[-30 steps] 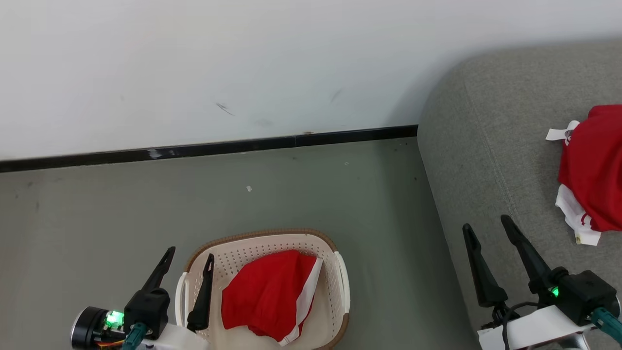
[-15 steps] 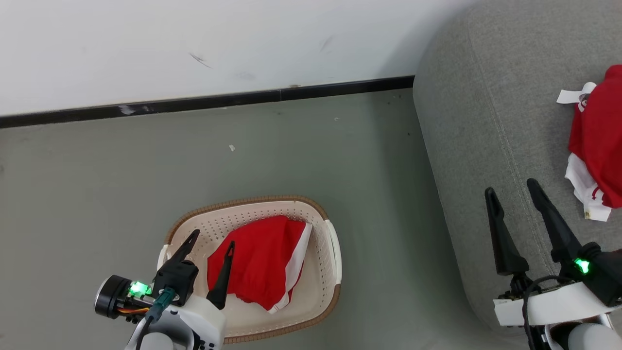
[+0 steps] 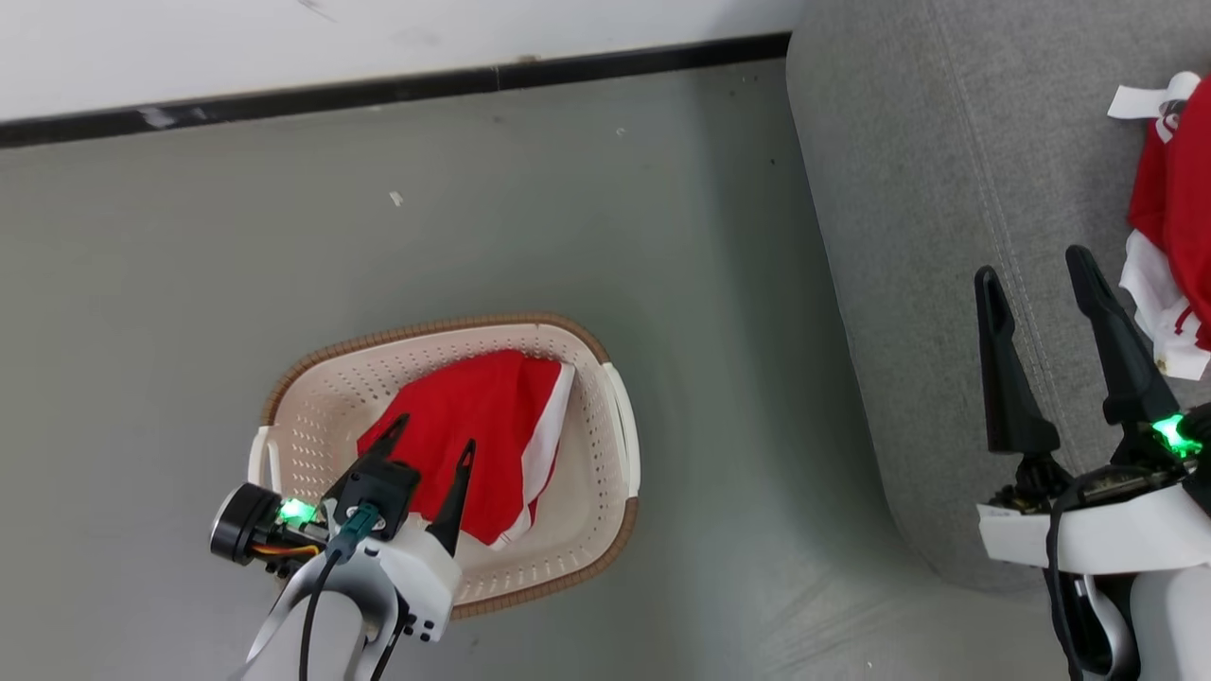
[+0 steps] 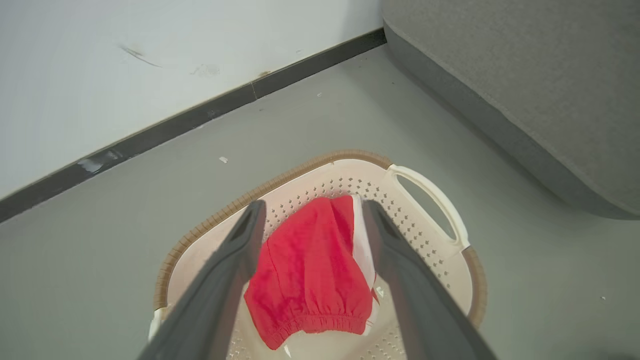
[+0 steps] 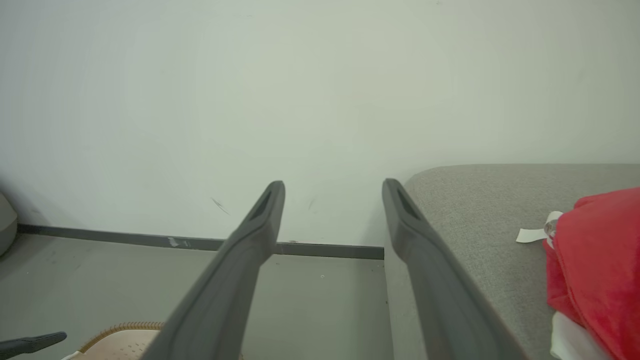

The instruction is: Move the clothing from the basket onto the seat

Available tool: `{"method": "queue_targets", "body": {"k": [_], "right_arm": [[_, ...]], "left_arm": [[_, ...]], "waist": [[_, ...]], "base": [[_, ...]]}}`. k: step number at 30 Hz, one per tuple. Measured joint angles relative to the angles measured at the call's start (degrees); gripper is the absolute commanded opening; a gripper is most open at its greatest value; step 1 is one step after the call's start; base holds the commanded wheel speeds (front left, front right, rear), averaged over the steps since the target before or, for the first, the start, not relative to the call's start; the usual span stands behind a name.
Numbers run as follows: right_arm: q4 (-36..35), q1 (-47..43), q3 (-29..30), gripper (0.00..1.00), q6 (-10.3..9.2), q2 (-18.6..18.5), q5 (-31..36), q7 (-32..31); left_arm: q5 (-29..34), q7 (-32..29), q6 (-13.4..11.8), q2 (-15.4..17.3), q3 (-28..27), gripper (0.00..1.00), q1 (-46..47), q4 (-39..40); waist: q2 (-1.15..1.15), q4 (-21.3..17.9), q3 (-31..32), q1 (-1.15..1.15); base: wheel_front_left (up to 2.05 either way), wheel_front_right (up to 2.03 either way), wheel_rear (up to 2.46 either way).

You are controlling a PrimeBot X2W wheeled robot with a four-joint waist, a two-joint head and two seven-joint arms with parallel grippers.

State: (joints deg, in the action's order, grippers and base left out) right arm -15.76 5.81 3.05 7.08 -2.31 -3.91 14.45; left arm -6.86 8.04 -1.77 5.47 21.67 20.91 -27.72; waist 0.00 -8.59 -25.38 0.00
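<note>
**A:** While the left gripper (image 3: 435, 433) hangs over the basket (image 3: 445, 323), jaws spread wide and holding nothing, the red garment (image 3: 492, 397) lies bunched inside, right below its fingers. I can't tell whether they touch the cloth.

**B:** And the right gripper (image 3: 1033, 265)?

**A:** Wide open too, empty, poised above the front edge of the sofa (image 3: 899, 236). A second red garment (image 3: 1183, 189) already rests on the cushion, its white tag (image 3: 1145, 99) sticking out, so I'd call the job half done.

**B:** What could spoil the pick?

**A:** Soft cloth. If the fingers close on only a top fold, it may slip out on the lift or trail over the rim. If they go too deep, a fingertip could catch a hole in the wall, and a light basket would likely tip or drag across the floor (image 3: 662, 236).

**B:** And on the carry?

**A:** A dangling hem could snag on the sofa's side and fall short.

**B:** Compared with a second ago?

**A:** The camera has tipped down. The skirting board (image 3: 378, 90) now sits near the top and the wall (image 3: 284, 38) is almost gone. That's the view moving, not the things. The real change is that the left gripper was at the basket's left rim with one finger outside it, and now both fingers are over the cloth. The basket and garments look unmoved, and the jaws are as wide as before.
</note>
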Motion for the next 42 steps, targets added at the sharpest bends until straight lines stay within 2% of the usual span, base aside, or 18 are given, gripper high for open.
{"method": "queue_targets", "body": {"k": [21, 42], "right_arm": [[-1.9, 8.9, -2.7, 1.0, 0.0, 0.0, -1.8, 0.0], [-3.4, 14.7, -3.6, 1.0, 0.0, -0.1, -2.2, 0.2]], "left_arm": [[1.5, -0.1, 0.0, -1.8, 1.7, 1.0, 10.2, -12.0], [1.4, 1.8, -1.1, -1.9, -0.4, 1.0, 21.4, -20.3]], "waist": [[0.0, -3.4, -11.3, 0.0], [0.0, -6.5, -21.2, 0.0]], "base": [[0.0, 0.0, 0.0], [0.0, 0.0, 0.0]]}}
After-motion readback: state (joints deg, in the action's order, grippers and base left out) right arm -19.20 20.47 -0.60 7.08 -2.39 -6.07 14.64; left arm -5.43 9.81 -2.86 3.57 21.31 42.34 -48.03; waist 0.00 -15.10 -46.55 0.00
